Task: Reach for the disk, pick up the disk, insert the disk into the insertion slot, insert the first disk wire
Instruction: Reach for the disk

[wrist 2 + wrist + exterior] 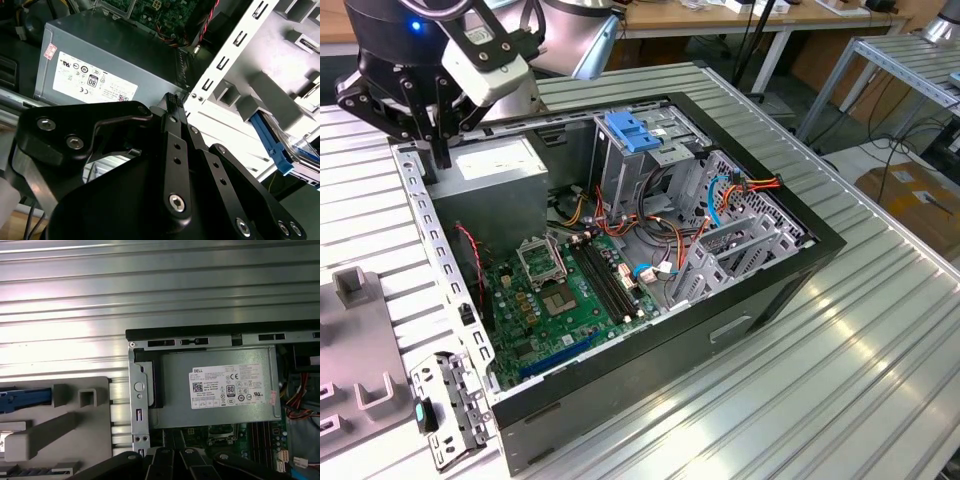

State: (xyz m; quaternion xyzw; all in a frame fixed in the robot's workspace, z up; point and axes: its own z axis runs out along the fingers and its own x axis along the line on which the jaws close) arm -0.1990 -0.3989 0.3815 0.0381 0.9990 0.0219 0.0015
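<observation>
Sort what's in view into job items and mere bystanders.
Job items: disk, insertion slot, gripper.
Bystanders: power supply, motherboard, taller cage with blue cap, grey fixture.

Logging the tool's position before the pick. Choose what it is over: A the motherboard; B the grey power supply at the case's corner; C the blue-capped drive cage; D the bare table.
B: in the exterior view the tool hangs over the power supply at a corner of the case, and both wrist views show its labelled top just below.
</observation>
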